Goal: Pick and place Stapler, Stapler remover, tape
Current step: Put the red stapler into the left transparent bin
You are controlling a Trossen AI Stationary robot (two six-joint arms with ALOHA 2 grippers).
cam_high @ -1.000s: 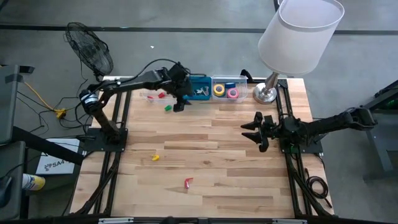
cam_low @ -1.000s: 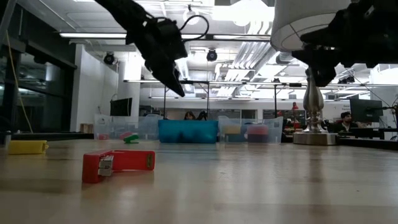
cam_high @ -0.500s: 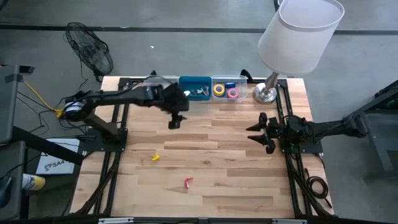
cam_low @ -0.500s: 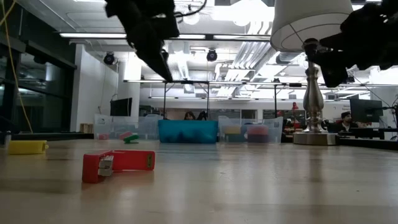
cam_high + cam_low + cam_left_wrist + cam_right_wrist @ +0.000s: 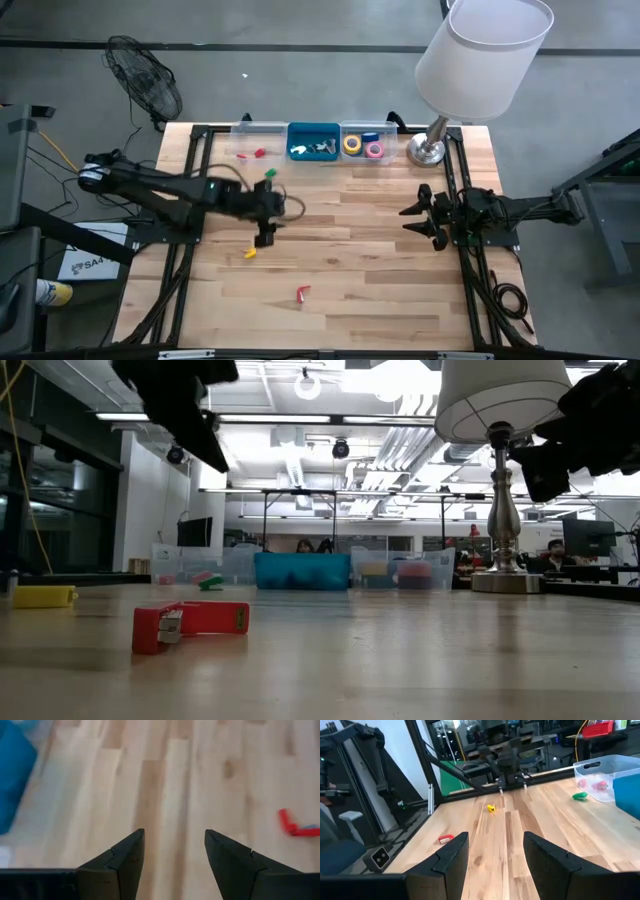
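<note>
Worktop (image 5: 380,260) seen from above, wood planks. Lamp (image 5: 482,55) at 1 o'clock. Left end effector (image 5: 264,235), fingers apart and empty, hovers left of centre, well above the table near the yellow piece (image 5: 250,253). Right end effector (image 5: 418,212), fingers apart, empty, waits at 3 o'clock. Blue bin (image 5: 314,143) at 12 o'clock; beside it, tape (image 5: 353,145) rolls in a clear bin. Red stapler (image 5: 302,294) at 6 o'clock.

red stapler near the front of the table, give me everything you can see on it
The red stapler is small and looks like plastic, with a silvery metal part at one end and a dark label near the other. It lies flat on the wooden table, toward the front edge in the high view, alone. Nothing touches it but the tabletop; neither arm is near it. The left wrist view shows it as red with a bent profile.
</note>
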